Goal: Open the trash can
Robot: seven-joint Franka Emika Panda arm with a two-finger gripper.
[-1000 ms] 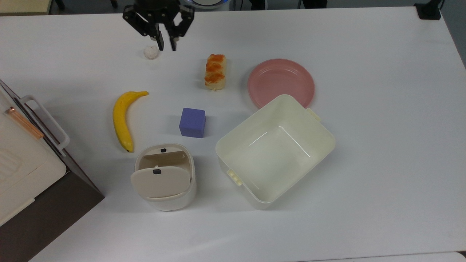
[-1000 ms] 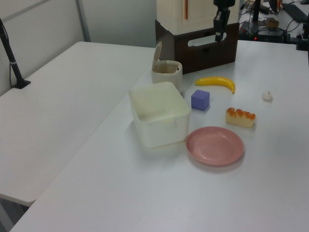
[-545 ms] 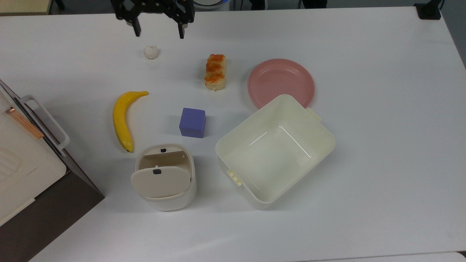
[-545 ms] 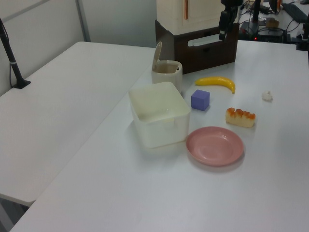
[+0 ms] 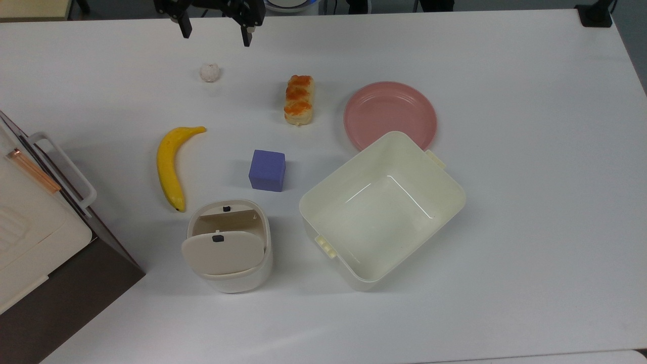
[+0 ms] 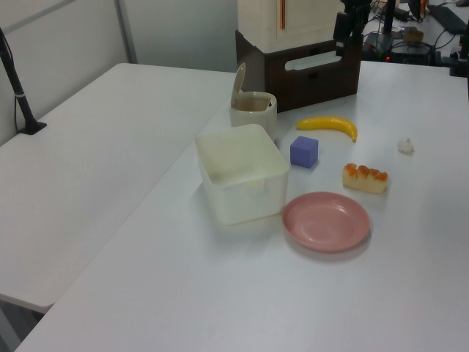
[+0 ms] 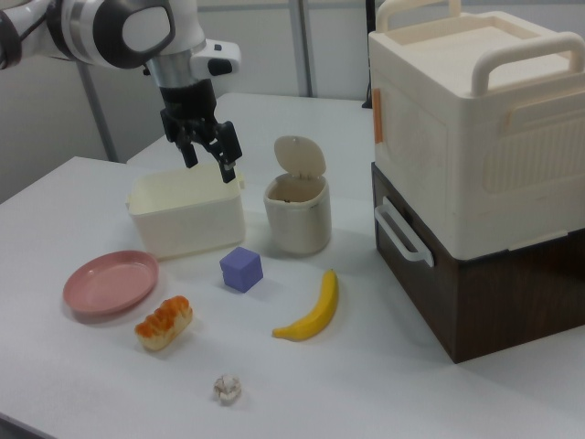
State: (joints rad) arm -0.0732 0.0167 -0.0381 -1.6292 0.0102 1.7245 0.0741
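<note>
top view: the gripper [image 5: 213,29] hangs spread wide and empty near the far table edge, well apart from the trash can [image 5: 228,246]. right view: the trash can's lid [image 7: 300,157] stands upright, so the task looks done.

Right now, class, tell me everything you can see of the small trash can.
The trash can is a small cream-white, rounded-square bin that looks plastic. Its beige hinged lid stands raised, so it is open, with a black button on the rim. It sits upright on the white table, between the banana and the larger tub, touching neither.
</note>
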